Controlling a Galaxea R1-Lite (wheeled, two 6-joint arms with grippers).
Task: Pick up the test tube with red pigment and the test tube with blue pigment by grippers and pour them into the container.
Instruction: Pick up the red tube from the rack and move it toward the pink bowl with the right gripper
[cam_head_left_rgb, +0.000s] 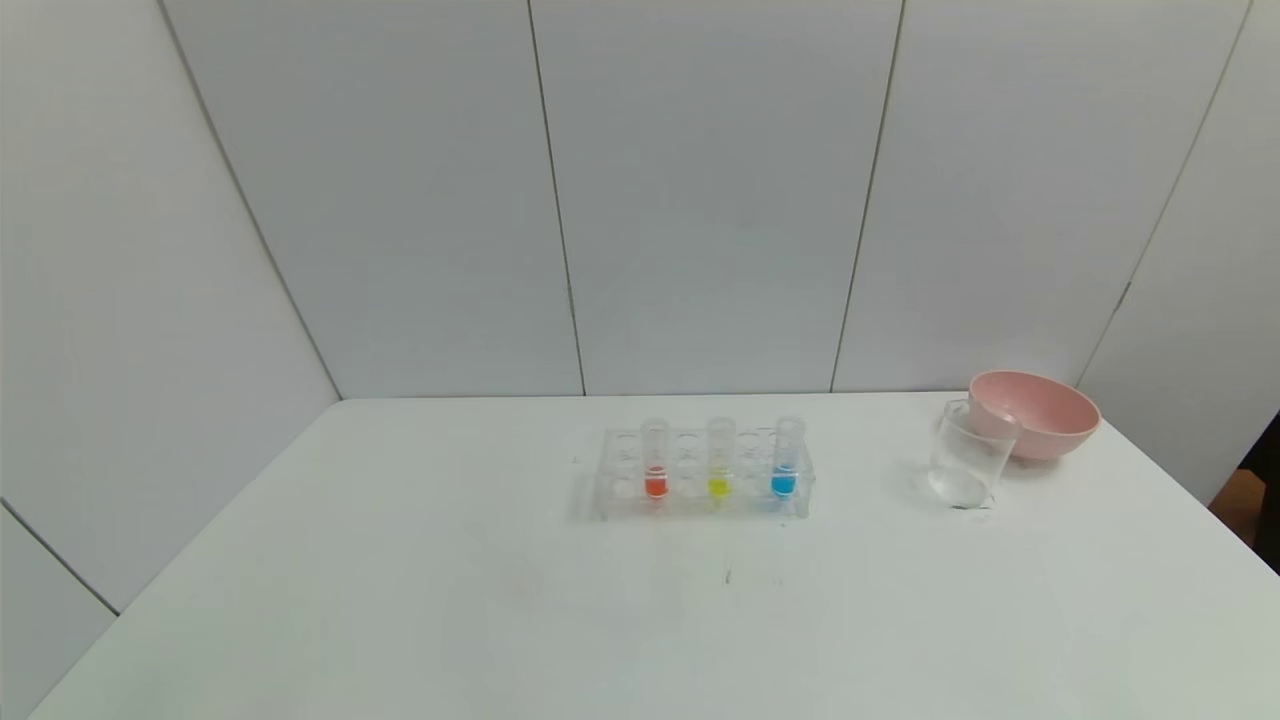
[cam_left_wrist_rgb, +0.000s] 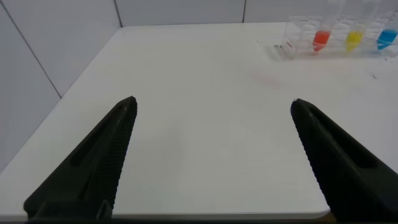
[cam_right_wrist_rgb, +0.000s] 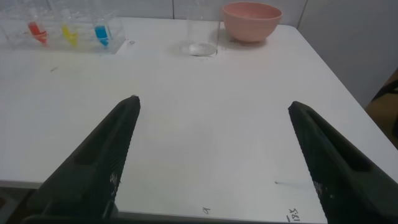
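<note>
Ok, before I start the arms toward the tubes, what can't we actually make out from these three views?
- Beaker contents: clear glass on white table, head view; any liquid inside cannot be told.
- Rack in left wrist view: cut off by the frame edge past the blue tube.
- Tube tops in both wrist views: cut off by the frame edge.
- Both arms: outside the head view; only the left gripper and right gripper show, each open.

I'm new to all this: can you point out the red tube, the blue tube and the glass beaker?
test tube with red pigment (cam_head_left_rgb: 655, 485): head view, on its red liquid.
test tube with blue pigment (cam_head_left_rgb: 784, 483): head view, on its blue liquid.
container (cam_head_left_rgb: 966, 468): head view, on its glass wall.
</note>
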